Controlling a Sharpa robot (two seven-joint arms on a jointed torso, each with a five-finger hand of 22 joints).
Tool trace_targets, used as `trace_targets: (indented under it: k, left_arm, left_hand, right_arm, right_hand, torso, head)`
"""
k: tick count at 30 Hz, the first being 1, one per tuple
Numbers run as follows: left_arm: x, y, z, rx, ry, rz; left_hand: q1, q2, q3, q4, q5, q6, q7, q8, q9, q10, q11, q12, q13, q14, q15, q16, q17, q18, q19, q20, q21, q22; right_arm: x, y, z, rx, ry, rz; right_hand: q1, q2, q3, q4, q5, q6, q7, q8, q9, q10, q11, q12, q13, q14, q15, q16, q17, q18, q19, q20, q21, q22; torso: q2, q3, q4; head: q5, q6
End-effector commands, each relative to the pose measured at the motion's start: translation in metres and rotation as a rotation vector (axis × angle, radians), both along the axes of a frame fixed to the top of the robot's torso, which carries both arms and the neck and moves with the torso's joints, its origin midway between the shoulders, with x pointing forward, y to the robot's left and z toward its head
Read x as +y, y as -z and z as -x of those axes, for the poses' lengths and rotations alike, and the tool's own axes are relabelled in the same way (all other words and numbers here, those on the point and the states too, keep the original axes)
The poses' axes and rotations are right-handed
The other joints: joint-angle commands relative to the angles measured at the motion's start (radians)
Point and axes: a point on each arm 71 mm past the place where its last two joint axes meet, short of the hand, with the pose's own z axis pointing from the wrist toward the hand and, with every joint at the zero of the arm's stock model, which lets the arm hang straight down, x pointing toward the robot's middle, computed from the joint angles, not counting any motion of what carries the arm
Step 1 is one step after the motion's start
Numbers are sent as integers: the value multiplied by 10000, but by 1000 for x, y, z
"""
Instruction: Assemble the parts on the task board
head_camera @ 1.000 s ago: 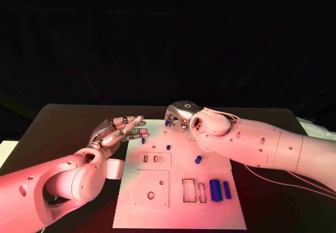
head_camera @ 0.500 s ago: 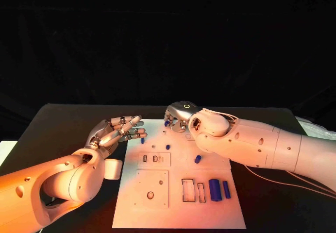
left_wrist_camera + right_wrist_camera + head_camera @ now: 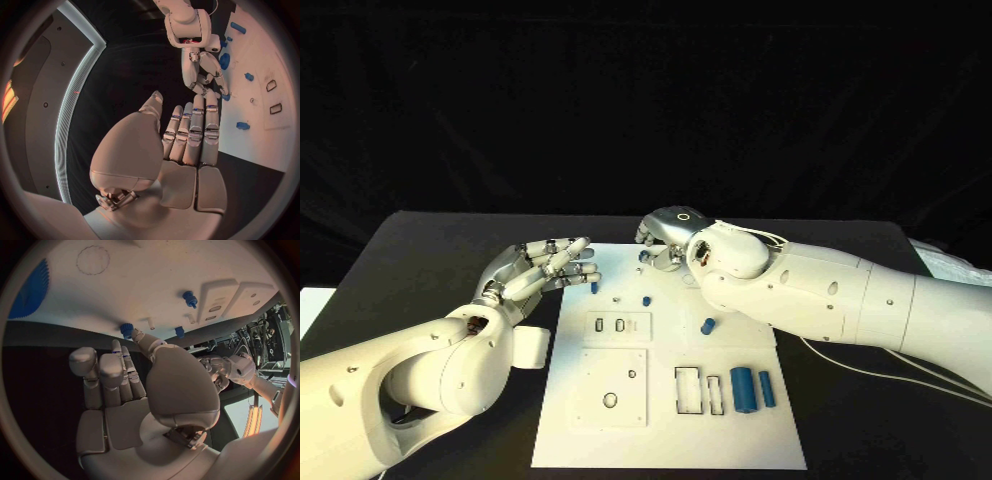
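Hands (image 3: 548,265) (image 3: 661,240) hover over task board (image 3: 733,440) — fingers (image 3: 206,130) apart; nothing held.

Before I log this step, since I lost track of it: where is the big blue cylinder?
In the head view the big blue cylinder lies on the task board, near its right edge on the robot's side, between a thinner blue piece and two rectangular slots.

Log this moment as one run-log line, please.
left hand: open, beside task board | right hand: fingers at a blue part on board's far edge, grip unclear | other parts: on board
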Motion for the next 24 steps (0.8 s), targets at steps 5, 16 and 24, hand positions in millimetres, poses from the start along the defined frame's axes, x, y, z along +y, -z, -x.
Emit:
trace_targets:
  k: [5,16,24]
  left_arm:
    - [2,-2,0,-83,119,52]
    - [5,-4,-1,-115,73,57]
    - [4,-3,-3,-94,80,82]
  left_hand:
    - [-25,69,-32,-68,-65,-25,56,-44,-14,-10,62,-55,-7,8,21,-62,19,96,53,9,-10,-16]
    - [-20,67,-36,-77,-65,-29,53,-47,-14,-13,62,-58,-8,6,22,-69,21,95,52,9,-14,-18]
    - [-10,71,-36,-88,-64,-29,47,-48,-13,-15,60,-61,-8,5,22,-75,25,96,51,10,-17,-20]
  right_arm:
    - [-18,-9,13,-347,64,-636]
    - [-108,-13,38,1971,2288,-2419]
    - [-124,-5,39,2817,2775,-2270]
  right_hand:
    - [181,37,-14,10,131,191,13,60,44,264,0,151,38,43,55,108,190,-15,64,10,62,154]
    - [-265,-696,-1365,325,1396,-330,-293,11,-5,3963,-651,3582,2661,598,-471,1950,3145,-541,1730,-428,1612,2997]
    - [143,27,-3255,920,1641,-507,-121,104,48,3649,-443,12606,12483,698,-273,3102,5159,-843,2459,-267,2464,4661]
  torso:
    - [-16,7,-32]
    - [-89,-6,-300]
    - [-105,16,-408]
  head:
    - [-56,32]
    - [-65,107]
    - [-72,89]
